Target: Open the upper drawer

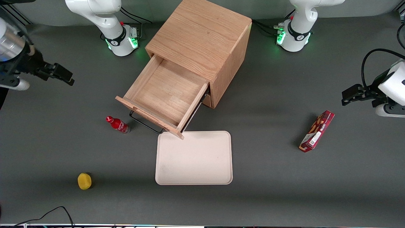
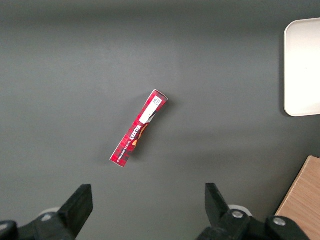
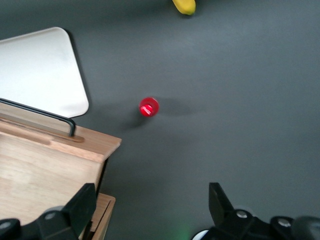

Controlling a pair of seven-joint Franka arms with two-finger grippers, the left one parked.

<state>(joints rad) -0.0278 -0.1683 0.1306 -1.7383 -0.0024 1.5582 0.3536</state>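
A cream rectangular tray [image 1: 194,157] [image 2: 304,65] [image 3: 40,70] lies flat and bare at the middle of the dark grey table [image 1: 269,190]. A small red bottle [image 1: 117,124] [image 3: 149,107] stands upright near the tray, toward the working arm's end, and a small yellow rounded object [image 1: 84,181] [image 3: 184,6] sits nearer the front camera than the bottle, well apart from it. A slim red snack box [image 1: 317,131] [image 2: 139,128] lies alone toward the parked arm's end, and a black cable [image 1: 53,212] curls at the table's near edge.

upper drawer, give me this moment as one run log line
task: open upper drawer | upper drawer: pulled out, empty | gripper: jaws open, holding nothing, raised toward working arm's end of table | red bottle: upright beside drawer front | tray: empty
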